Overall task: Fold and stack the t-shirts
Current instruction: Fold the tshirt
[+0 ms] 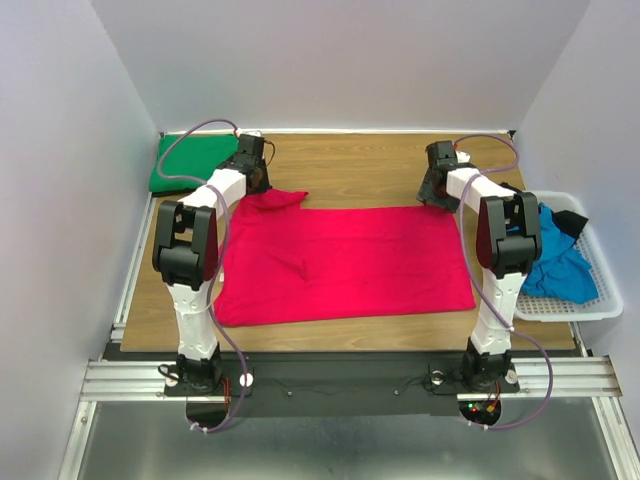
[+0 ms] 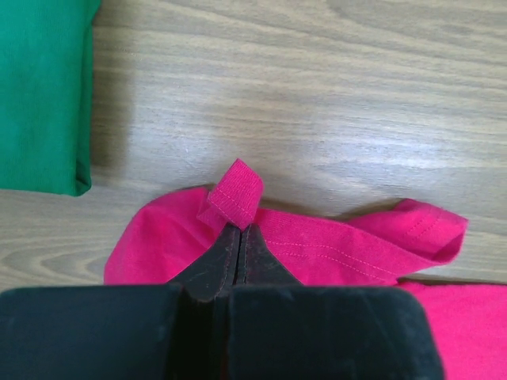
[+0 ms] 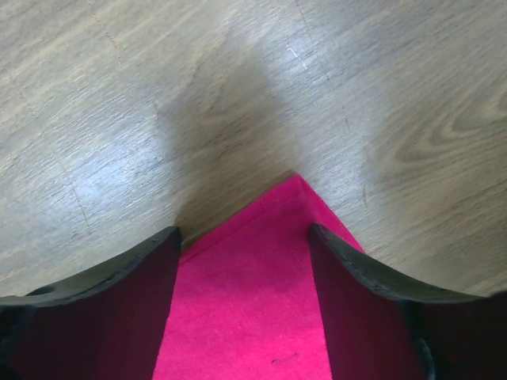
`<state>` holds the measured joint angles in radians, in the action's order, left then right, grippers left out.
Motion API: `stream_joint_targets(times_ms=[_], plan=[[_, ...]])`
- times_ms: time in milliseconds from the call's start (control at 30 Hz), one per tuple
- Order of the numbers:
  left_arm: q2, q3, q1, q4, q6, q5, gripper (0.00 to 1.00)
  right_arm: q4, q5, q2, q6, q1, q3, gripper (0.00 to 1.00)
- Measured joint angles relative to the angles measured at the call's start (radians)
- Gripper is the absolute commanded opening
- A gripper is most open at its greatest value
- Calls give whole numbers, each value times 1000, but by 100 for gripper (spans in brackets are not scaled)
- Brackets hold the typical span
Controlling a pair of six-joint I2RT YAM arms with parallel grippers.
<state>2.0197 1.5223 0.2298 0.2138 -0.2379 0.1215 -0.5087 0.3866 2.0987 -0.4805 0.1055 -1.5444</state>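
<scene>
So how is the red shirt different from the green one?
The red t-shirt lies spread out mid-table; the green t-shirt sits folded in the far left corner. The left gripper pinches the red one's edge; no gripper holds the green one. The red covers far more table. Both are plain, one-colour cloth on the wooden table.

- A wood-grain desk fills the middle of the top view, its grain running from 9 to 3 o'clock.
- Plain pale walls close it in: a back wall at 12 o'clock, a left wall at 9 and a right wall at 3.
- A slotted aluminium rail runs along the desk's 6 o'clock edge.
- A narrower side rail lines the 9 o'clock edge.
- Beyond the rail at 6 o'clock lies a brushed grey metal sheet.
- The light is soft and even, leaving a faint sheen on the wood.
</scene>
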Motion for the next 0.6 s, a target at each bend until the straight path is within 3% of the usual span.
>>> stream_joint_targets(times_ms=[100, 600], plan=[[-15, -10, 0, -12, 1, -6, 0, 1, 1, 0, 1, 0, 0, 68], [-48, -30, 5, -51, 5, -13, 0, -4, 26, 2, 12, -1, 0, 23]])
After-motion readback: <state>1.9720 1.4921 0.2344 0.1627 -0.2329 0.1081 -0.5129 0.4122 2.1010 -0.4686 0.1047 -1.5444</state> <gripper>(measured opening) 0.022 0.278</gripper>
